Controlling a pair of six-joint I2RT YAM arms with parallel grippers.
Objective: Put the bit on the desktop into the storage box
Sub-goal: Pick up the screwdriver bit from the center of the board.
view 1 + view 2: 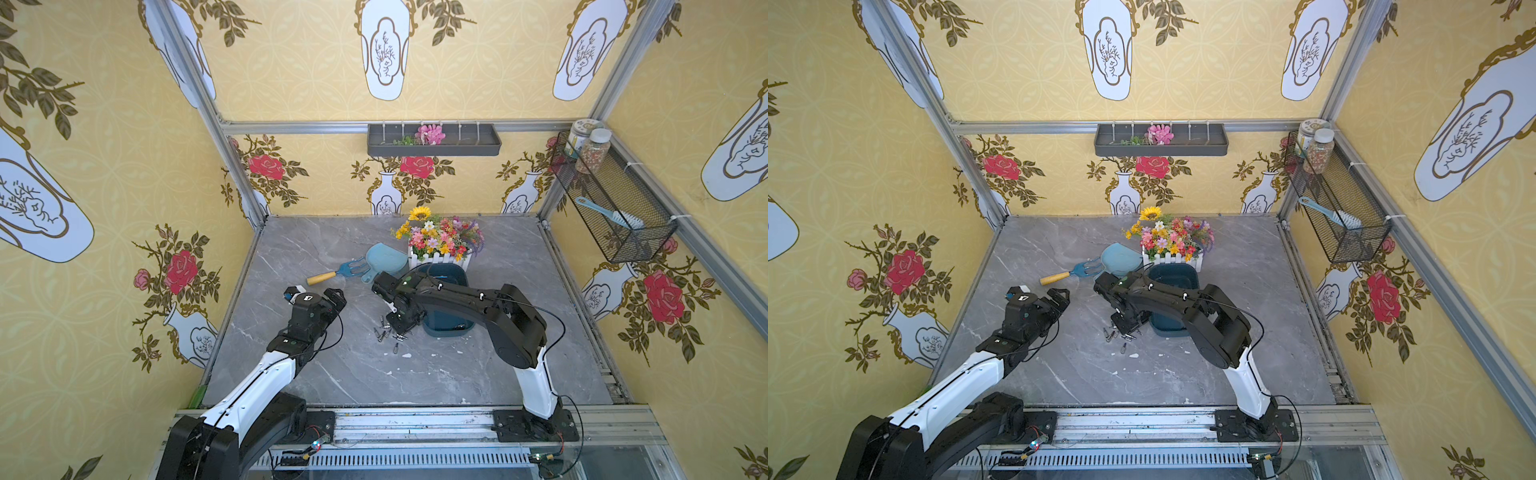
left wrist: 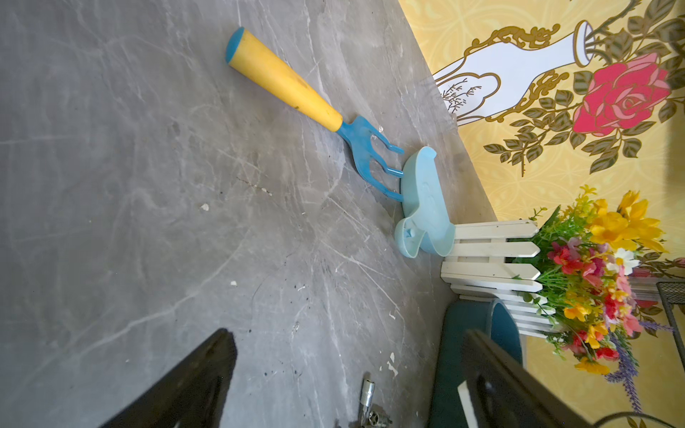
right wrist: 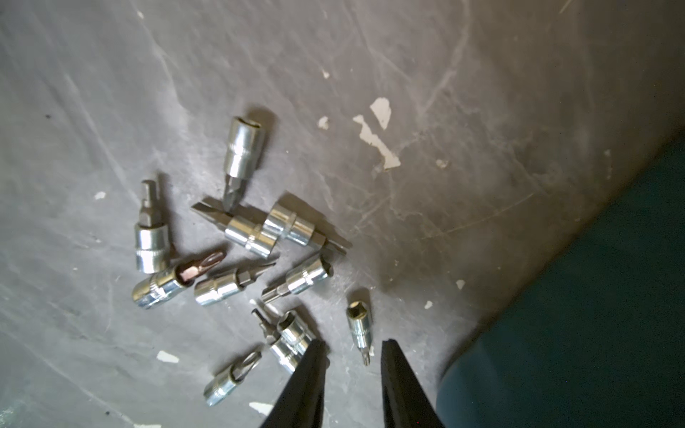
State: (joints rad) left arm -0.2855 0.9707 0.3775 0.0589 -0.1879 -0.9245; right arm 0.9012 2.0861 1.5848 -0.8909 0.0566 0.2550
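Hanging low over a cluster of chrome bits [image 3: 252,237] on the grey desk [image 1: 374,374], the right end effector [image 3: 352,346] has its jaws partly apart and clasps nothing. One small bit [image 3: 359,328] lies with its tip between the two fingers [image 3: 307,385], touching neither. The cluster sits just left of the near end of the dark teal storage box [image 1: 446,330]; the right arm [image 1: 469,297] hides most of its inside, so I cannot tell what it holds. The left end effector [image 2: 346,333] is released, jaws wide and empty, above the desk's left part. Just beyond the box's far end, a white picket planter [image 1: 440,261] is full of mixed flowers [image 1: 440,237]. On the far wall a dark trough [image 1: 434,145] holds pink blossoms, and the wire basket [image 1: 615,195] on the right wall holds two jars [image 1: 594,151] and a light blue brush [image 1: 611,214].
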